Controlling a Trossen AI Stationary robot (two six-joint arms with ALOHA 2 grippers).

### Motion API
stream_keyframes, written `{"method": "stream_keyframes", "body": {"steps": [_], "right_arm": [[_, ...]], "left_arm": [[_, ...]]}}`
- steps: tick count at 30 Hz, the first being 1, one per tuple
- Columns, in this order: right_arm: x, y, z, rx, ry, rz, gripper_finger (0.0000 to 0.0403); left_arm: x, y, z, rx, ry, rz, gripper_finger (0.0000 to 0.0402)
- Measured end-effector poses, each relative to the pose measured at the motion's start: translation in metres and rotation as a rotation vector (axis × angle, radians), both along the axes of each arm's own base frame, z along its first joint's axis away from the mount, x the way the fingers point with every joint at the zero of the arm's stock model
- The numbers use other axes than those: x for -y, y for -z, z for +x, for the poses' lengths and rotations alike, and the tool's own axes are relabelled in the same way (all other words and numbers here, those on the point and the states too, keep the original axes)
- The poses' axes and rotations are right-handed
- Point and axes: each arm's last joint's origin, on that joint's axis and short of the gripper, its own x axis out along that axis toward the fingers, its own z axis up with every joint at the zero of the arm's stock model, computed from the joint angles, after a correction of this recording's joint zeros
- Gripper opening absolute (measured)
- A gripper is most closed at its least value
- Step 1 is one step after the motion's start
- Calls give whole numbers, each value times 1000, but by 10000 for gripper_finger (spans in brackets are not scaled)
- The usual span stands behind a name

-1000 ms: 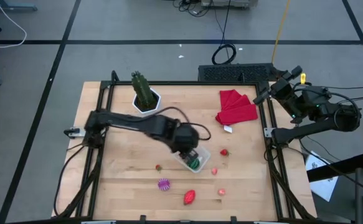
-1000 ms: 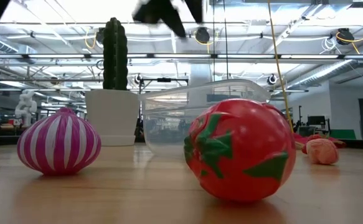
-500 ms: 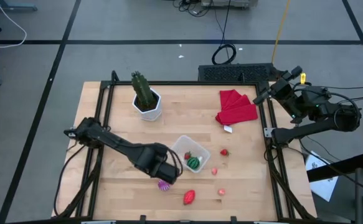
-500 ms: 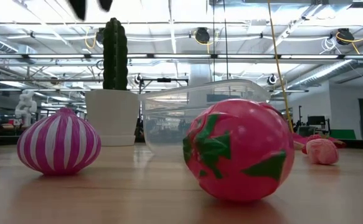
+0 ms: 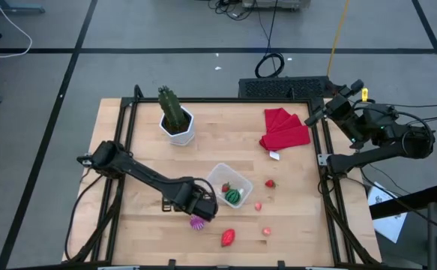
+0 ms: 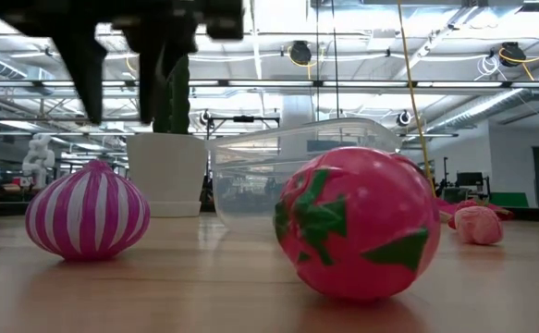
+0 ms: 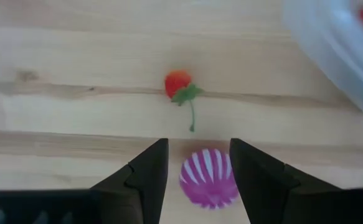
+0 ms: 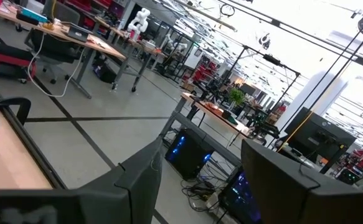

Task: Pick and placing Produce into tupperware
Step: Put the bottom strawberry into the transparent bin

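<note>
Left gripper [image 7: 198,163] above the purple striped piece [image 7: 208,177].
Jaws spread, straddling the piece on the table [image 5: 143,139], nothing pinched. Container [image 5: 228,185] nearby holds a green melon [image 5: 234,196]. Right gripper [image 5: 317,114] waits off-table, jaws spread.

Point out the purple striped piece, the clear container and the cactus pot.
Purple striped piece [image 7: 208,181], left wrist view, top of its striped dome.
Clear container [image 5: 219,177], high view, its far rim.
Cactus pot [image 6: 165,172], low view, front wall.
</note>
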Motion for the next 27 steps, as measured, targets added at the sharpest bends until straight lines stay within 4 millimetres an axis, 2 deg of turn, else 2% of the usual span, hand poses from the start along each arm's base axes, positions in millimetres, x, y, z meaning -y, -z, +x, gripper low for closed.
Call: {"method": "stream_keyframes", "body": {"steps": [4,10,15,21,24,27], "right_arm": [[0,0,0,-5,0,-3,209],[0,0,0,-8,0,-4,209],[0,0,0,-10,0,-5,209],[0,0,0,-10,0,-4,209],[0,0,0,-10,0,-5,209],[0,0,0,-9,1,-4,209]], "left_arm": [[-3,12,-6,-27,-64,4,175],[-5,18,-12,-20,-69,18,175],[-9,21,-27,-6,-61,9,175],[-13,15,-54,200,-34,17,175],[-11,18,-57,298,7,-2,175],[-11,17,-57,322,44,-4,175]]}}
